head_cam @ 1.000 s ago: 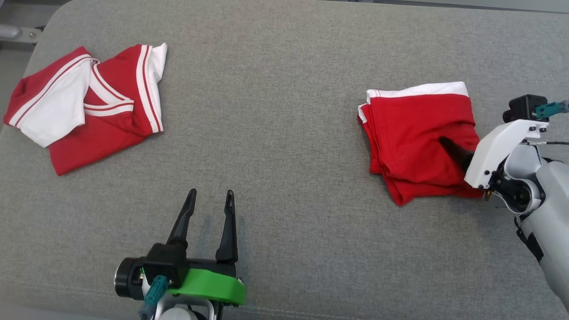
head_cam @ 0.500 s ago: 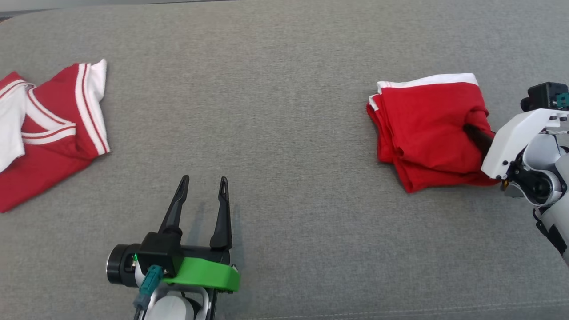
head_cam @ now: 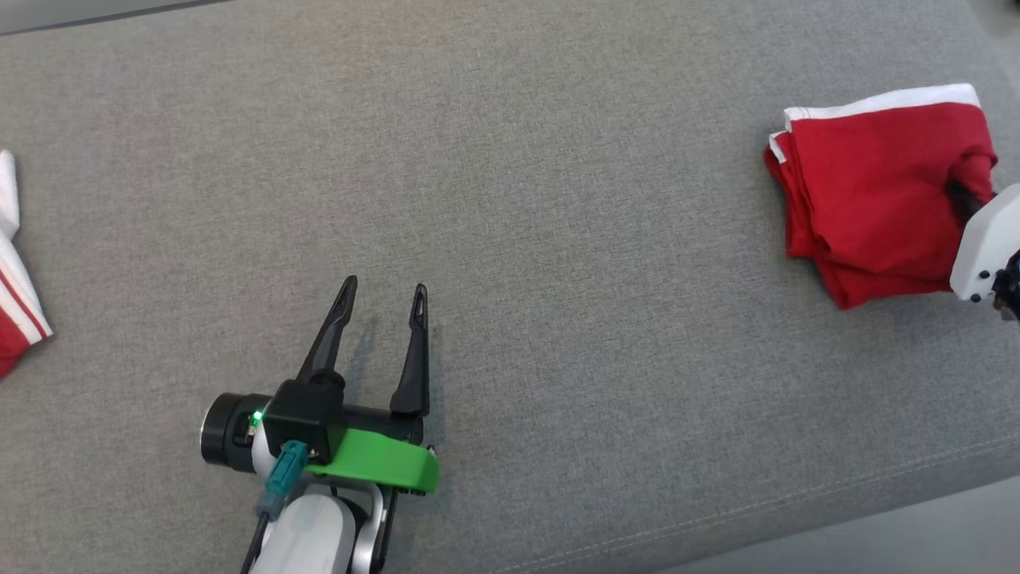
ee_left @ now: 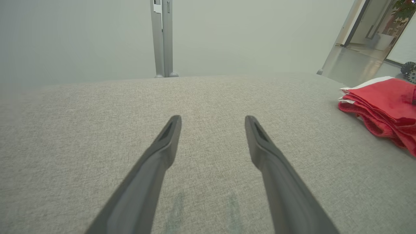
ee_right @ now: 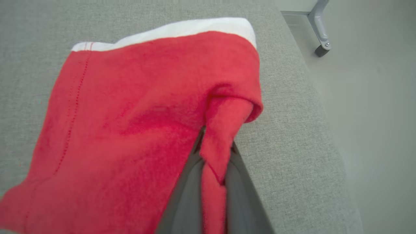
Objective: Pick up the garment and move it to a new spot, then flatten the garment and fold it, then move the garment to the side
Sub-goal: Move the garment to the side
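Observation:
The garment (head_cam: 868, 183) is a folded red piece with a white band, lying at the far right of the grey cushion (head_cam: 558, 199). My right gripper (head_cam: 960, 199) is shut on a bunched fold at its right edge; in the right wrist view the red cloth (ee_right: 136, 113) is pinched between the dark fingers (ee_right: 188, 188). Low on the left, my left gripper (head_cam: 384, 296) hangs open over bare cushion with nothing in it. The left wrist view has that gripper's spread fingers (ee_left: 213, 125) and the garment (ee_left: 383, 104) far off to the right.
A second red and white garment (head_cam: 16, 319) pokes in at the left edge. The cushion's right edge (ee_right: 292, 65) drops to the floor beside a metal leg with a caster (ee_right: 320, 29). Its front edge (head_cam: 797, 518) runs along the lower right.
My right gripper has shut on the garment's right fold and dragged it to the right, away from the other garment. The head camera has shifted. My left gripper stays open.

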You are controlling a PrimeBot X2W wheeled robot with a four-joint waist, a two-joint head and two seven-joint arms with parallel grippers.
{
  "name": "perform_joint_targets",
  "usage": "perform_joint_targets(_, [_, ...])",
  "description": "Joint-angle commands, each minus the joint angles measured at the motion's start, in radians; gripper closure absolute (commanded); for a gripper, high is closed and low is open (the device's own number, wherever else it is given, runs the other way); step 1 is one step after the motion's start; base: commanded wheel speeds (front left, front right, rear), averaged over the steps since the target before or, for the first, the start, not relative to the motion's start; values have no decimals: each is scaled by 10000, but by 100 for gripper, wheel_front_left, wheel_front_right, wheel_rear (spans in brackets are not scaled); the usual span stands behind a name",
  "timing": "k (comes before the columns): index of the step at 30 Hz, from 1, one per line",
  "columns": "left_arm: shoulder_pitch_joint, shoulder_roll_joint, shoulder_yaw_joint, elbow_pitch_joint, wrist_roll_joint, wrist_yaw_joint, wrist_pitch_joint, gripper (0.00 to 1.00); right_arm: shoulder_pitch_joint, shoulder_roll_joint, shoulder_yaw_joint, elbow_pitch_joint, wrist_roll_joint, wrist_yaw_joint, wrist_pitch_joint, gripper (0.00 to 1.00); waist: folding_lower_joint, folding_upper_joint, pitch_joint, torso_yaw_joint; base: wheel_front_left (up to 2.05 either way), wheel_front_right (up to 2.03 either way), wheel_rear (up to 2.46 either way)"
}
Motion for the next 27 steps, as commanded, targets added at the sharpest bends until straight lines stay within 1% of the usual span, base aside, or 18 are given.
perform_joint_targets(1, [-176, 55, -15, 37, 71, -63, -32, 0, -211, 36, -21, 168, -84, -18, -130, 100, 0, -1, 231, -146, 0, 0, 0])
perform_joint_targets(5, [-282, 53, -82, 117, 149, -91, -32, 0, -759, -64, 132, 1052, -763, -18, -510, 100, 0, -1, 375, 38, 0, 0, 0])
perform_joint_targets(11, [-152, 67, -50, 194, 197, -108, -32, 0, -1416, -475, 412, 2264, -1800, -18, -958, 100, 0, -1, 485, 480, 0, 0, 0])
perform_joint_targets(16, [-3, 79, 22, 151, 202, -79, -32, 0, -1812, -488, 399, 3098, -2305, -18, -1477, 100, 0, -1, 451, 720, 0, 0, 0])
perform_joint_targets(17, [-4, 78, 31, 133, 198, -62, -32, 0, -1852, -465, 421, 3274, -2480, -18, -1603, 85, 0, -1, 451, 747, 0, 0, 0])
perform_joint_targets(18, [-1, 75, 31, 118, 188, -52, -32, 0, -1886, -413, 425, 3456, -2572, -18, -1703, 0, 0, -1, 447, 769, 0, 0, 0])
perform_joint_targets(24, [178, 65, 148, 63, 52, 30, -32, 0, -2137, -252, 343, 4018, -3220, -18, -2316, 0, 0, -1, 258, 671, 0, 0, 0])
perform_joint_targets(27, [319, 65, 209, 32, -82, -122, -32, 0, -2232, -179, 100, 4099, -3340, -18, -2867, 0, 0, -1, 5, 568, 0, 0, 0])
